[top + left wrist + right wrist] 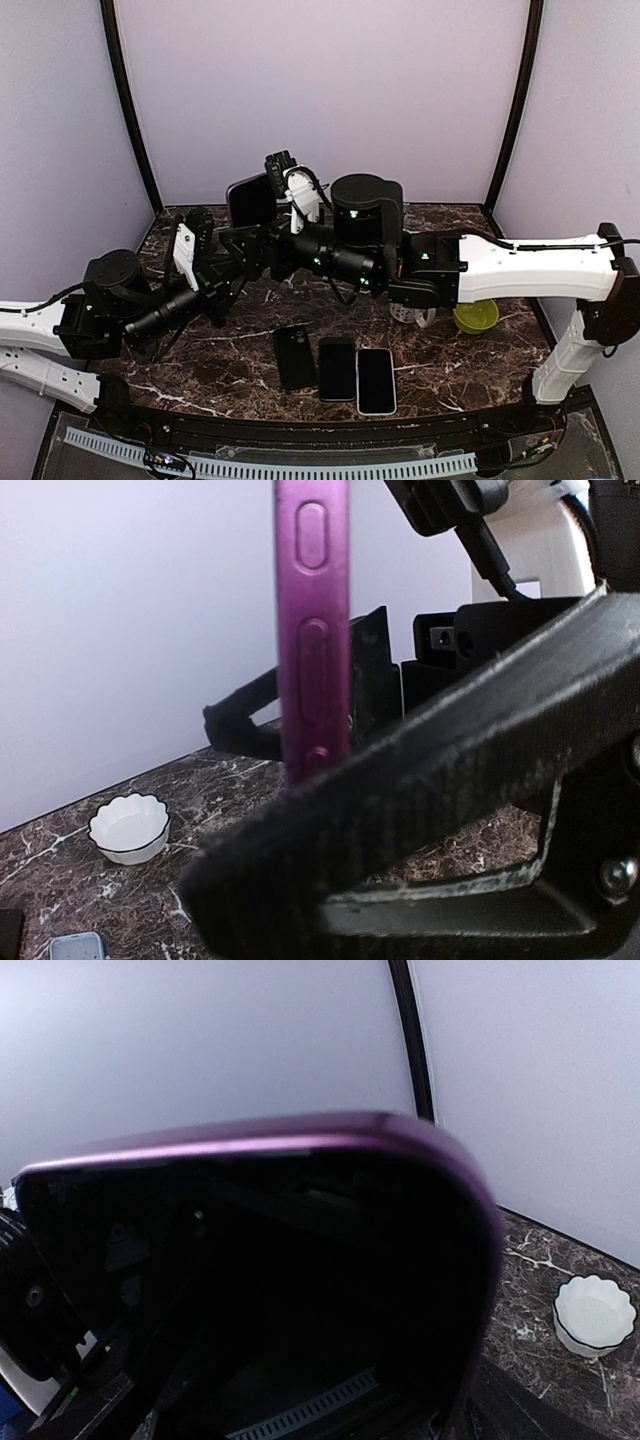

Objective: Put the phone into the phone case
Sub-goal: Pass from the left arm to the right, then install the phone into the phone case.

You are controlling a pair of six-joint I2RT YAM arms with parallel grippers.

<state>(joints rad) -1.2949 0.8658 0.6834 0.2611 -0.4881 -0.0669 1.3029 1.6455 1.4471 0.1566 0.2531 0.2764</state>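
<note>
Currently both arms meet over the middle of the top external view, where a purple phone case (250,198) stands upright in the air, well above the dark marble table (200,385). The left gripper (240,240) reaches in from the lower left and is clamped on the lower end of the case. In the left wrist view the case's purple edge (313,630), with its button shapes, runs straight up the centre of the frame, and one black finger (430,780) crosses its lower end in the foreground.

The right gripper (270,195) comes in from the right and sits just beside the case. Its jaws are wide open. In the right wrist view the case (260,1260) fills about half the frame, with a purple rim around a dark, glossy face. Whether a phone sits inside it, I cannot tell.

Three phones lie flat, side by side, at the lower centre of the top view: a black phone (295,357), a dark-screen phone (337,368) and a white-edged phone (376,380). A green bowl (476,316) rests at the right. A white scalloped bowl (128,827) shows at the lower left of the left wrist view.
</note>
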